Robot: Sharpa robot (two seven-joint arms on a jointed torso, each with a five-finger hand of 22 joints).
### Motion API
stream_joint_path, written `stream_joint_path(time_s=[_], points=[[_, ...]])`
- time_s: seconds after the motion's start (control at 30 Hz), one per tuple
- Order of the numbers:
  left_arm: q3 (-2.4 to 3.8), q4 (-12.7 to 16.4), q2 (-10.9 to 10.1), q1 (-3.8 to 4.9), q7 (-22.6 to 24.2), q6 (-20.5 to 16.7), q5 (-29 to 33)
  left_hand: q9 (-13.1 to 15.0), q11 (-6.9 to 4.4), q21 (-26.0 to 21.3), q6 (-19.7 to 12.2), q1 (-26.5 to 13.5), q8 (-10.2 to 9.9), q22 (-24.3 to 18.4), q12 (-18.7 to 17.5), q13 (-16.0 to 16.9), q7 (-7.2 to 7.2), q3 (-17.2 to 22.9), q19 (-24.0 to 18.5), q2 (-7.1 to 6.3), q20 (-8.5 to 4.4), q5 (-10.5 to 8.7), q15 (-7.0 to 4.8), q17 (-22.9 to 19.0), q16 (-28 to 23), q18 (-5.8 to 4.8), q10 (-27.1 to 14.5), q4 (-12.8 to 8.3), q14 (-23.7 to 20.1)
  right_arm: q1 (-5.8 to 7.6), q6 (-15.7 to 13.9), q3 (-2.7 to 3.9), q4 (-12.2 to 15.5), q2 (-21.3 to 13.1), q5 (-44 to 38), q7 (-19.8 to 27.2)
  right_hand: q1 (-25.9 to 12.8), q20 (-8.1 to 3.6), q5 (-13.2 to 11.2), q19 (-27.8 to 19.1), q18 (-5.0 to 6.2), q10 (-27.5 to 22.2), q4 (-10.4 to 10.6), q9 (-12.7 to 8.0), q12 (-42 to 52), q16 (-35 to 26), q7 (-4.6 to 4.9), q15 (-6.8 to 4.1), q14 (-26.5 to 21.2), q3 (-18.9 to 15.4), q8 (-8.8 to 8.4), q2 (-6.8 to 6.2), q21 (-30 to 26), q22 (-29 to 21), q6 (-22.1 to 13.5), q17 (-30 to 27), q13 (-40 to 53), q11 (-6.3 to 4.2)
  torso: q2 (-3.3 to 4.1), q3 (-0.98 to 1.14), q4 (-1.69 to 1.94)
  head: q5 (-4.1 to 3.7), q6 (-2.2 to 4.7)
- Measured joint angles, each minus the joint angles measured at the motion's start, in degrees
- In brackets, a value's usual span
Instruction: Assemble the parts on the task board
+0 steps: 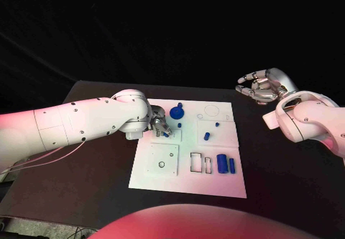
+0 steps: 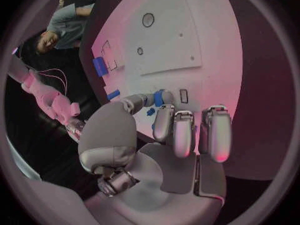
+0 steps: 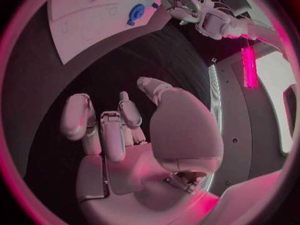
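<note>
While the left hand (image 1: 158, 125) pinches a small blue part (image 1: 166, 133) over the task board (image 1: 216, 185) for seating, the right hand (image 1: 262, 86) hangs empty, fingers curled, far right.

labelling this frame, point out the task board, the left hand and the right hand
task board (image 1: 216, 185): head view, bare near part of the plate
left hand (image 1: 159, 124): head view, middle of hand
right hand (image 1: 260, 87): head view, middle of hand

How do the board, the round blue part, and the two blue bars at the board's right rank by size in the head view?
1. Board
2. Round blue part
3. Blue bars: the left one looks near the round part's size, so that order is unsure.
</note>
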Motion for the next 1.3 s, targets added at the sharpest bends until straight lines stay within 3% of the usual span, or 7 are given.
stream_joint_path(time_s=[0.93, 1.3], points=[[-0.21, -2.2, 2.5, 0.56, -0.7, 1.4, -0.3, 0.0, 0.00, 0.0, 0.1, 0.2, 0.1, 0.0, 0.0, 0.0, -0.03, 0.2, 0.0, 0.19, 0.00, -0.06, 0.00, 0.0, 0.0, 0.00, 0.0, 0.2, 0.0, -0.01, 0.0, 0.00, 0.2, 0.0, 0.0, 0.0, -0.2, 0.00, 0.0, 0.0, 0.00, 0.0, 0.0, 0.0, 0.0, 0.0, 0.00, 0.00, 0.0, 0.0, 0.00, -0.23, 0.0, 0.0, 0.0, 0.0, 0.0, 0.00, 0.01, 0.02, -0.04, -0.11, 0.00], [-0.30, -2.2, 2.6, 0.58, -0.7, 1.5, -0.3, -0.2, 0.00, 0.0, 0.1, 0.2, 0.1, 0.0, 0.0, 0.0, -0.02, 0.2, 0.0, 0.19, 0.00, -0.06, 0.00, 0.0, 0.0, 0.00, 0.0, 0.2, 0.0, -0.01, 0.0, 0.00, 0.3, 0.0, 0.0, 0.0, -0.2, 0.00, 0.0, 0.0, 0.00, 0.0, 0.0, 0.0, 0.0, 0.0, 0.00, 0.00, 0.0, 0.0, 0.00, -0.23, 0.0, 0.0, 0.0, 0.0, 0.0, 0.00, 0.00, 0.01, 0.00, -0.21, 0.00]])
